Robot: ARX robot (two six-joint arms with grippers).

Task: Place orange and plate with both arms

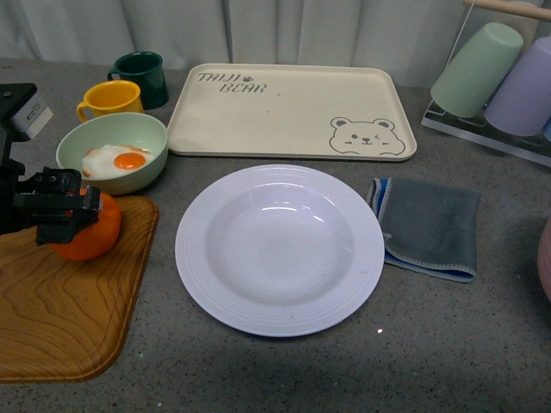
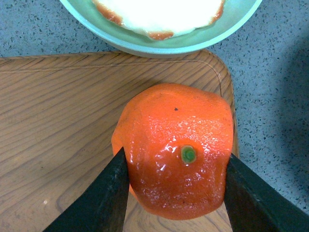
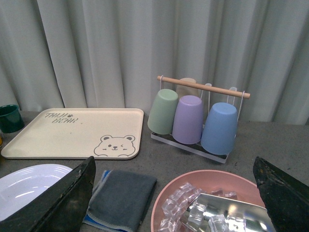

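Note:
The orange (image 1: 93, 234) sits over the far right corner of the wooden tray (image 1: 60, 318), with my left gripper (image 1: 60, 211) shut on it. From the left wrist, the black fingers (image 2: 108, 198) press both sides of the orange (image 2: 176, 150), its green stem dot facing the camera. The white deep plate (image 1: 280, 248) lies empty mid-table, to the right of the orange. My right gripper (image 3: 176, 203) is open, hovering above a pink bowl of ice cubes (image 3: 212, 208); the plate's edge (image 3: 29, 186) shows off to one side.
A pale green bowl with a fried egg (image 1: 112, 153), a yellow mug (image 1: 110, 99) and a dark green mug (image 1: 142, 77) stand behind the wooden tray. The cream bear tray (image 1: 288, 112) lies at the back, a grey cloth (image 1: 428, 225) right of the plate, hanging cups (image 1: 504, 73) far right.

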